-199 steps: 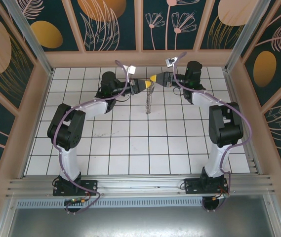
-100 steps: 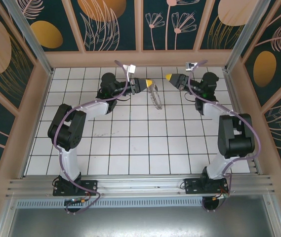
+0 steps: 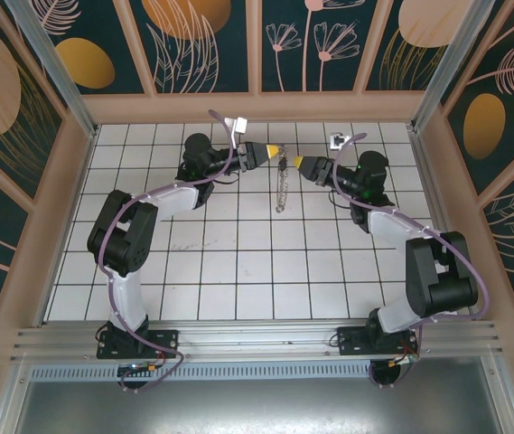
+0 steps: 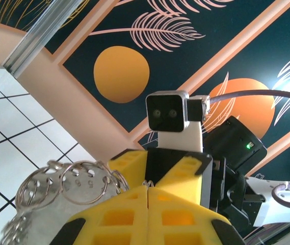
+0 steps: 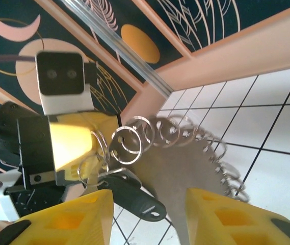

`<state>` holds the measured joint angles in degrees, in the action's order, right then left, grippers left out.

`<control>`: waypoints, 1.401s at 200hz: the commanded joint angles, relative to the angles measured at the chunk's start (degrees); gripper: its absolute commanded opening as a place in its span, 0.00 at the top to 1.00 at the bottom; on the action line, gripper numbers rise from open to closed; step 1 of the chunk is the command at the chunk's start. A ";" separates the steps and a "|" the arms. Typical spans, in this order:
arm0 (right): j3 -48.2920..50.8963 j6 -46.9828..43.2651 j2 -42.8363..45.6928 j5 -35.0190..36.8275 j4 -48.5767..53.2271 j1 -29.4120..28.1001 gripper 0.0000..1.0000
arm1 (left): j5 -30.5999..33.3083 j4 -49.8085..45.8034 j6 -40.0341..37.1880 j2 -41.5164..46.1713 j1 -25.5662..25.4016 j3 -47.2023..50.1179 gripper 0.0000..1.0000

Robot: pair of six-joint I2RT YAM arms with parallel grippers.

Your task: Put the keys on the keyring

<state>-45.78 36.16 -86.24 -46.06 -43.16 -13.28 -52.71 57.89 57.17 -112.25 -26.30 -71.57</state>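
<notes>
Top external view tells me the most: my right claw point(image 3: 300, 163), which backed off to the side half a second ago, has swung in again and now sits just beside the left claw point(image 3: 275, 150), its tip close to the top of the keyring point(image 3: 280, 185), a flat grey round plate with small metal rings along its edge. The plate, which was kicked out at a slant during that retreat, has settled.

I read this as a fresh approach for threading, not a finished step.

My left claw is pressed together and pinches the keyring's top edge. The plate, seen nearly edge-on, runs straight away from that claw's tip toward the arm bases, so I judge it hangs about plumb over the white tiled bench point(image 3: 238, 262). I cannot tell whether its lower edge touches the tiles.

On the right wrist camera my right claw stands spread, gripping nothing. The key point(image 5: 134, 200), a small flat blackish metal piece with a hole, lies in the gap ahead of its yellow fingers point(image 5: 226, 217). Its long axis is slanted, holed end toward me, other end up among the small rings by the left claw. Whether it is already threaded I cannot tell.
</notes>
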 commanded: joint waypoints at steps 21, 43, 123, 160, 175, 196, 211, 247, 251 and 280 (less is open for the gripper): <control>-3.71 -5.17 -0.75 0.67 2.42 -3.39 0.58 | -1.08 4.75 1.11 1.49 0.03 -1.29 1.00; -4.88 -6.05 -1.41 0.12 3.04 -4.77 0.58 | -1.09 4.77 1.19 1.43 0.03 -1.29 1.00; -4.56 -6.88 -2.33 -1.07 3.94 -5.90 0.84 | -1.02 4.65 1.19 1.77 0.02 -1.41 1.00; -3.66 -7.00 -1.63 -1.33 4.04 -6.13 0.94 | -0.88 4.54 1.28 1.93 -0.02 -1.55 1.00; -3.62 -6.98 -1.56 -1.39 4.08 -6.24 0.94 | -0.81 4.52 1.28 1.94 0.03 -1.47 1.00; -3.70 -7.16 -1.45 -1.98 4.34 -6.42 0.92 | -0.80 4.58 1.19 1.95 -0.02 -1.38 1.00; -3.70 -7.57 -0.91 -2.27 5.16 -6.39 0.89 | -0.73 4.58 1.17 1.97 -0.03 -1.38 1.00; -1.94 -6.23 3.30 -2.98 5.23 -3.93 0.82 | -0.78 4.44 1.02 1.95 -0.02 -1.38 1.00; -1.60 -5.69 3.98 -2.84 4.92 -3.50 0.81 | -0.73 4.51 1.02 1.96 0.02 -1.38 1.00; -0.06 -0.34 6.69 -0.07 1.66 -1.51 0.68 | -0.67 4.97 1.36 1.96 -0.03 -1.36 1.00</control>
<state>-46.94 32.01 -82.96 -47.37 -37.21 -16.21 -52.73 58.96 58.19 -112.22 -26.22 -71.57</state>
